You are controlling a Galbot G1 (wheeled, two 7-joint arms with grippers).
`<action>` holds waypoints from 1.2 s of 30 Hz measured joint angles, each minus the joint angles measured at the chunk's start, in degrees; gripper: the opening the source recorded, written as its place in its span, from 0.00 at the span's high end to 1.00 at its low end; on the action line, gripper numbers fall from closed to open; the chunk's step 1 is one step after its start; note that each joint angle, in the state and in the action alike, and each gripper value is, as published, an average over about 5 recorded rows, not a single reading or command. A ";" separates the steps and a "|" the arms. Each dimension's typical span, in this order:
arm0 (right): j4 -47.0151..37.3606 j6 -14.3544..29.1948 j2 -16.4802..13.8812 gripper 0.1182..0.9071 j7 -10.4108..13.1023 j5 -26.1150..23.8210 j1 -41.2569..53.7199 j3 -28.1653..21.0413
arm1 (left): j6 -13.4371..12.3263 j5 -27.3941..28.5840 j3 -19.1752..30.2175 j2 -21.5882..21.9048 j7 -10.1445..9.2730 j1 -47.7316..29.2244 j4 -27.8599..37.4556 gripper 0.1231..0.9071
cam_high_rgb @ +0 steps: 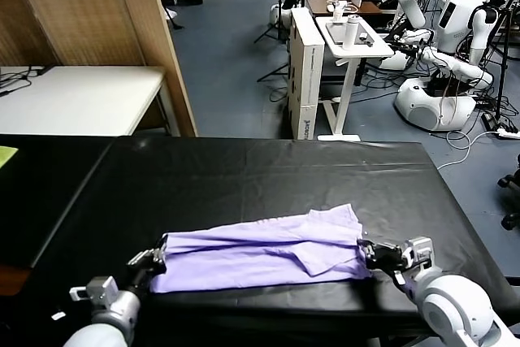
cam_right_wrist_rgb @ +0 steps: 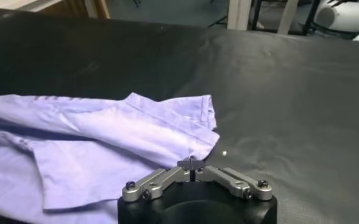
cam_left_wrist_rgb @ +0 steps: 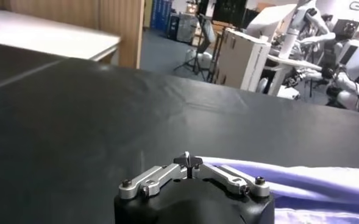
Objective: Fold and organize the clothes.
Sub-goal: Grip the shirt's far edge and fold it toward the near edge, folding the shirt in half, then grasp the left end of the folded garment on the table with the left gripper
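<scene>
T-shirt (cam_high_rgb: 260, 253): thin, limp, light; grip at the outer edges.
Left claw (cam_high_rgb: 154, 262): closed at the shirt's edge.
Right claw (cam_high_rgb: 367, 254): can't tell.

The light lavender thin-cloth T-shirt (cam_high_rgb: 264, 253) is spread lengthwise along the near edge of the black-covered tabletop (cam_high_rgb: 244, 172). The left pincer (cam_high_rgb: 154, 260) is placed at its left end, the right pincer (cam_high_rgb: 366, 253) at its right end.

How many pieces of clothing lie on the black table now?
1: a lavender T-shirt, folded into a long band on the near part of the black table, between the left gripper and the right gripper. Nothing seems hidden.
</scene>
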 joint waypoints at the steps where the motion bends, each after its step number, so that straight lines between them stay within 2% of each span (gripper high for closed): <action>1: 0.27 0.00 -0.13 0.58 -0.01 0.21 -0.21 0.30 | -0.37 0.60 0.01 -0.43 -0.06 0.37 -0.17 0.96; 4: 1.03 0.00 -0.40 0.34 -0.05 0.93 -0.59 1.21 | -1.81 2.24 -0.15 -1.80 -0.43 1.56 -0.76 0.77; 6: 1.35 0.00 -0.46 0.20 -0.12 1.44 -0.57 1.79 | -2.97 3.16 -0.35 -2.70 -0.91 2.40 -1.16 0.56; 8: 1.40 0.00 -0.46 0.09 -0.22 2.12 -0.17 2.31 | -4.44 4.05 -0.50 -3.61 -1.46 3.32 -1.40 0.41; 10: 1.14 0.00 -0.46 0.03 -0.36 2.76 0.66 2.63 | -6.06 4.86 -0.57 -4.47 -1.91 4.33 -1.40 0.24; 13: -0.02 0.00 -0.37 0.00 -0.63 3.07 2.84 2.31 | -7.49 5.22 -0.81 -5.45 -2.21 5.51 -1.38 0.06; 16: -2.08 0.00 0.11 0.00 -0.83 2.72 6.01 1.07 | -6.39 4.13 -1.43 -5.70 -2.21 5.18 -1.27 0.01; 22: -7.47 0.00 1.78 0.00 -1.08 0.52 12.81 -2.54 | -0.10 -0.10 -1.76 -4.69 -2.69 0.05 0.67 0.00; 25: -10.14 0.00 2.77 0.00 -1.23 -0.70 15.55 -4.27 | 2.11 -1.77 -1.15 -3.74 -3.15 -3.25 2.09 0.00; 30: -13.64 0.00 4.28 0.00 -1.47 -2.08 18.32 -6.46 | 4.01 -2.03 0.21 -2.04 -3.37 -7.85 4.26 0.00; 36: -16.16 0.00 6.06 0.00 -1.55 -3.46 20.63 -8.38 | 4.82 -1.45 1.21 -1.55 -3.37 -9.29 5.59 0.00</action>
